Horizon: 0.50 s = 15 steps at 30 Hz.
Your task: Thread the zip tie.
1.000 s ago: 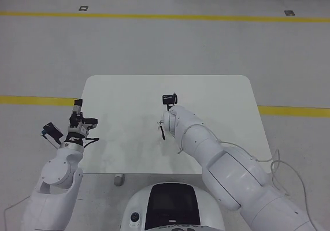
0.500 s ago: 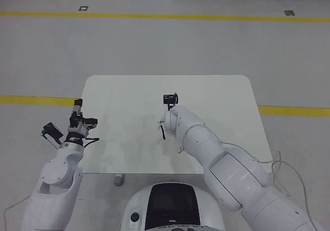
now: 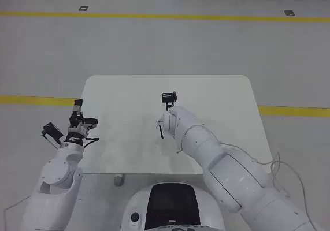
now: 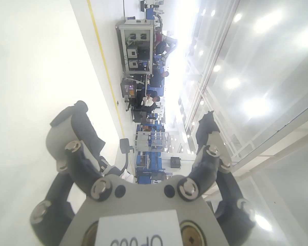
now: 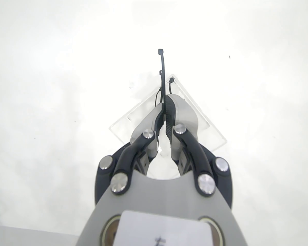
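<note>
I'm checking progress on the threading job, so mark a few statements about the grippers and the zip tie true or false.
1. The right gripper is shut on a black zip tie. True.
2. The left gripper grips the tie's other end. False: it is open and holds nothing.
3. A clear tray lies on the white table beneath the right gripper. True.
4. The held zip tie is closed into a loop. False: it sticks out straight from the fingers, its far end free.
</note>
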Available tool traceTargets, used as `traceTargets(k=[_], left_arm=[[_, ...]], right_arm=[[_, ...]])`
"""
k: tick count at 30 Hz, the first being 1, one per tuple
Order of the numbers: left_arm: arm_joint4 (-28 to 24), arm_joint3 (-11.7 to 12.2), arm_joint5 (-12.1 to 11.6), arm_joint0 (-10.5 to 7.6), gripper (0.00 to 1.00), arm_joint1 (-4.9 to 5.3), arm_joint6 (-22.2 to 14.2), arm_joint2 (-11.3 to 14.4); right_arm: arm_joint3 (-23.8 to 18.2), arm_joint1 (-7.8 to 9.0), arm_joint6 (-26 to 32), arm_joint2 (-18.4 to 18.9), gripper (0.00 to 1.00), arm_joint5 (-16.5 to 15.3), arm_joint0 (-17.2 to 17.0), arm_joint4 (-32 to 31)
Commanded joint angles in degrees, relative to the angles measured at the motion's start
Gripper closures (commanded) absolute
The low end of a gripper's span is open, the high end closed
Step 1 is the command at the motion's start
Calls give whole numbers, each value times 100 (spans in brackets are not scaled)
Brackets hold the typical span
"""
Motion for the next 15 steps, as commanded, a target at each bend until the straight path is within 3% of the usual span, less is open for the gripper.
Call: traceTargets(k=[1,15], left_arm=[[0,0,0,0,0,0,0,0],[0,0,0,0,0,0,0,0]], right_arm=[[-9,3,29,19,100,0,11,35],[-80,11,86,34,100,-34,-2,71]])
